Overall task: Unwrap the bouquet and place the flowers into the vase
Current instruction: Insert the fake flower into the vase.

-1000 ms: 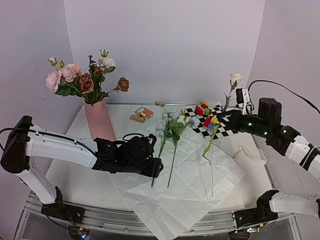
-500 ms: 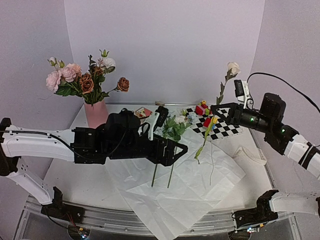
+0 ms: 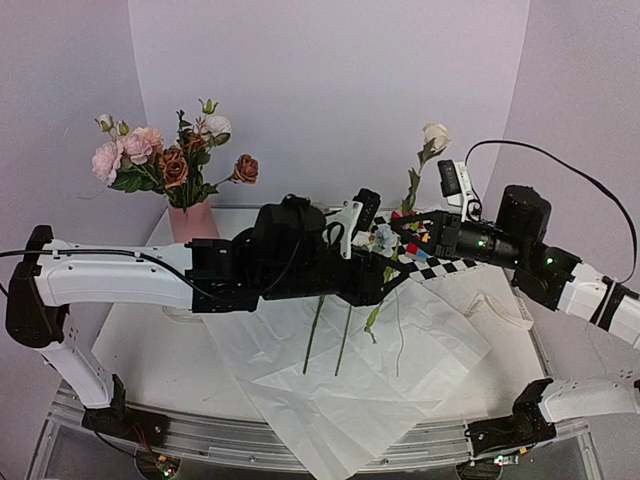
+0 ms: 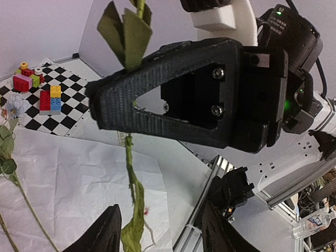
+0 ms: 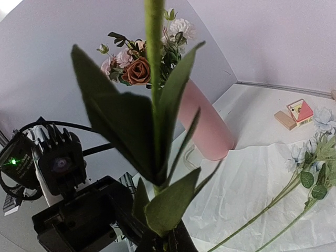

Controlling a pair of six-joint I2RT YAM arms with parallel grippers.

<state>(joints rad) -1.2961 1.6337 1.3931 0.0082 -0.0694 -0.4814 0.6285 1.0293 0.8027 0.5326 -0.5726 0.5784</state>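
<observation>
The right hand (image 3: 410, 222) is shut tight on the thin green stem (image 4: 128, 157) of a white rose (image 3: 435, 134), held up above the table (image 3: 150, 360). The left hand (image 4: 164, 231) is open just beside that stem. The long left arm (image 3: 110, 280) lies across in front of the smooth pink vase (image 5: 205, 126) at the far left, which holds soft pink and brown flowers (image 3: 165, 155). Two more flowers (image 3: 345, 335) lie on crinkly white paper (image 3: 330, 410). Bright toy blocks (image 4: 51, 100) sit on a checked mat (image 4: 79, 105).
</observation>
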